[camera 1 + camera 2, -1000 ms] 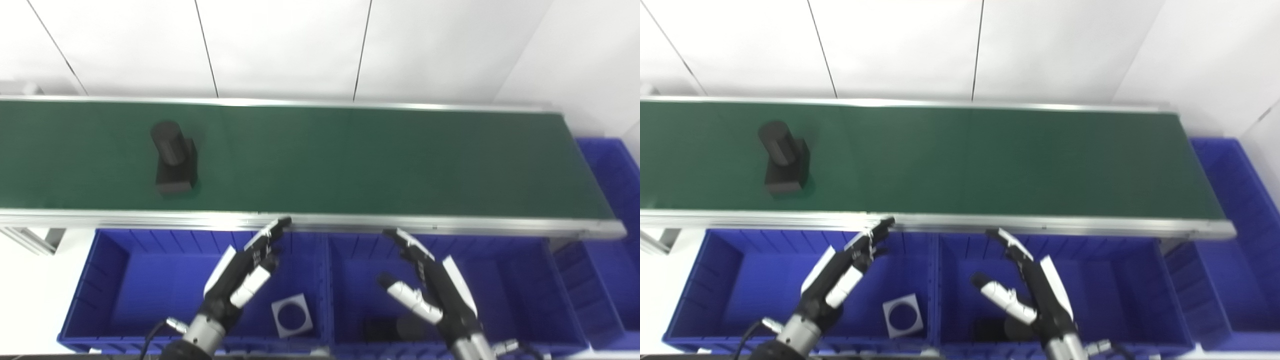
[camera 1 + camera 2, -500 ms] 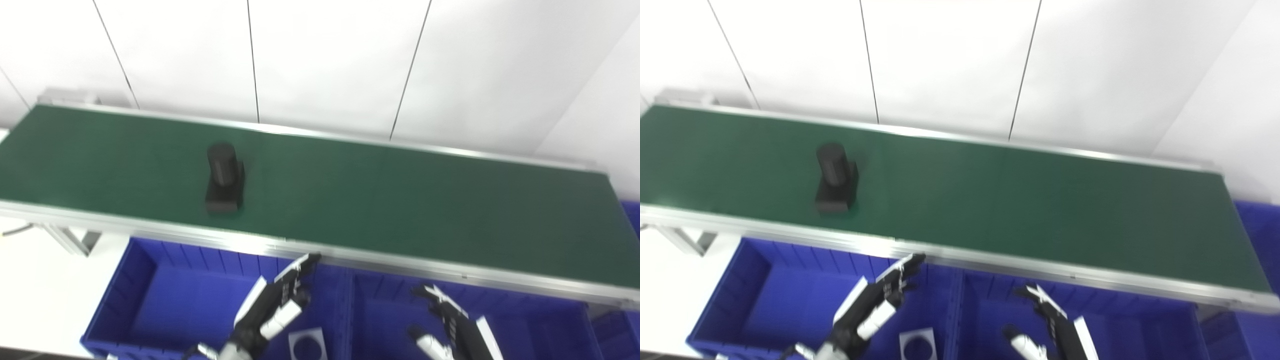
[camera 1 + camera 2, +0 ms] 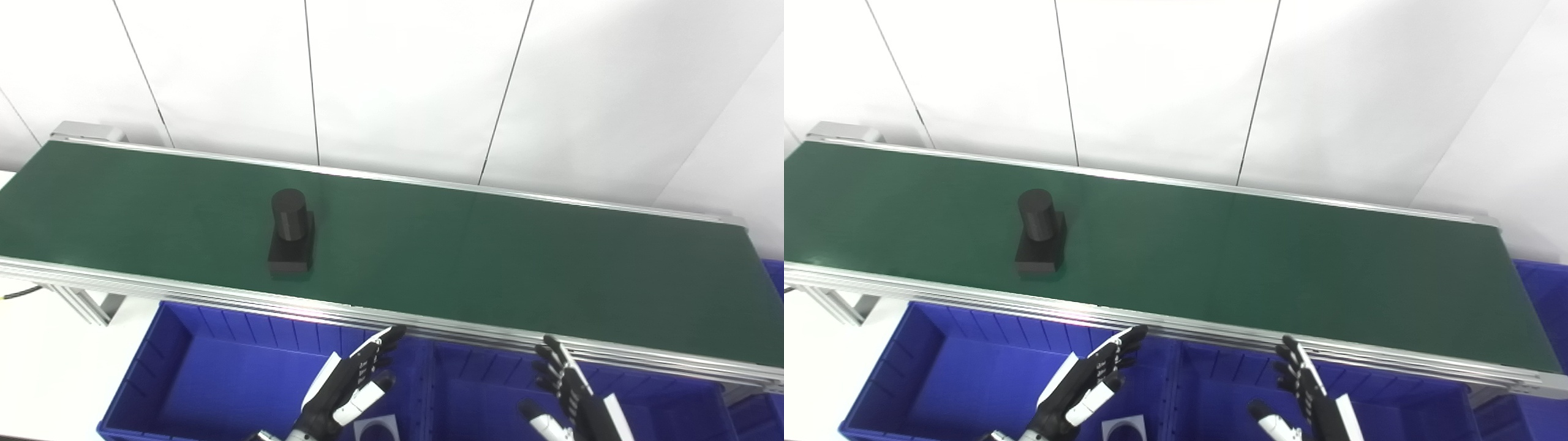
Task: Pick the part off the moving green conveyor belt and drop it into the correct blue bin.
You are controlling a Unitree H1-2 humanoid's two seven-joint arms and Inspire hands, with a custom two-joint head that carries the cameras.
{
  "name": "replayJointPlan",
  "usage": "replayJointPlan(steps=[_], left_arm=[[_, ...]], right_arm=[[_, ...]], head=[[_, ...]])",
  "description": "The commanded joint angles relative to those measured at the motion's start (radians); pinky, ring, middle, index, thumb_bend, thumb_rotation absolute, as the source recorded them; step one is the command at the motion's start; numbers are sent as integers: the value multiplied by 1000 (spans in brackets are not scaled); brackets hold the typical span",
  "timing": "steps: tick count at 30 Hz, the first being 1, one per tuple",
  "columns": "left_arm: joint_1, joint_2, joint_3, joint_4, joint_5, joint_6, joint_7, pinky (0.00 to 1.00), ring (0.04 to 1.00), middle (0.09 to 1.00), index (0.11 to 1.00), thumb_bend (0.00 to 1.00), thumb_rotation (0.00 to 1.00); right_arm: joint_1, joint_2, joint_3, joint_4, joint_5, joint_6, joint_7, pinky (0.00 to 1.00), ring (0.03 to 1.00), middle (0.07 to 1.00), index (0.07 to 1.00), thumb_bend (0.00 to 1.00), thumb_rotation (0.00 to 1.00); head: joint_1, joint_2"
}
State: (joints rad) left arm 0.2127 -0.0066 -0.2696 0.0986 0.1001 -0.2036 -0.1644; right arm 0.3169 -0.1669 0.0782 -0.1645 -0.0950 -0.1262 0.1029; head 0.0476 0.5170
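Note:
A black part [image 3: 290,240], a short cylinder standing on a square base, sits on the green conveyor belt [image 3: 490,257], left of its middle and near the front rail. My left hand [image 3: 346,395] is open and empty over the left blue bin [image 3: 184,373], below and right of the part. My right hand [image 3: 572,401] is open and empty over the middle blue bin [image 3: 484,392]. Both hands are in front of the belt's front rail and apart from the part.
A white square piece with a round hole [image 3: 376,427] lies in the left bin at the bottom edge. Another blue bin [image 3: 1540,288] stands past the belt's right end. A metal frame leg [image 3: 79,303] stands at the left. A white panelled wall runs behind the belt.
The camera has tilted up, so the whole picture has shifted and the hands sit lower in view. The part has ridden the belt rightward. Both hands remain open.

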Motion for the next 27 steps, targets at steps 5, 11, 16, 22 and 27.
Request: replayJointPlan(steps=[5,11,16,22,27], left_arm=[[-36,-8,-4,27,0,-61,5,912,941,945,907,698,887],[-37,-9,-13,26,6,-62,2,913,944,944,900,677,877],[-39,-4,-12,40,10,-71,9,918,948,949,902,707,904],[-28,-11,-7,45,12,-96,21,911,939,935,895,703,907],[-17,-14,-6,49,14,-118,34,899,932,926,888,706,895]], right_arm=[[-58,-3,-14,-68,-21,-68,-14,811,886,900,956,696,617],[-146,10,-17,-118,-19,-9,-11,834,885,896,940,758,650],[-208,11,-16,-150,-54,41,-8,820,882,892,947,791,683],[-274,-9,-10,-149,-72,84,19,858,905,919,959,766,665],[-333,-17,12,-147,-99,128,47,854,913,931,968,762,694]], head=[[-7,-6],[-23,-8],[-32,-9],[-34,-4],[-44,1]])
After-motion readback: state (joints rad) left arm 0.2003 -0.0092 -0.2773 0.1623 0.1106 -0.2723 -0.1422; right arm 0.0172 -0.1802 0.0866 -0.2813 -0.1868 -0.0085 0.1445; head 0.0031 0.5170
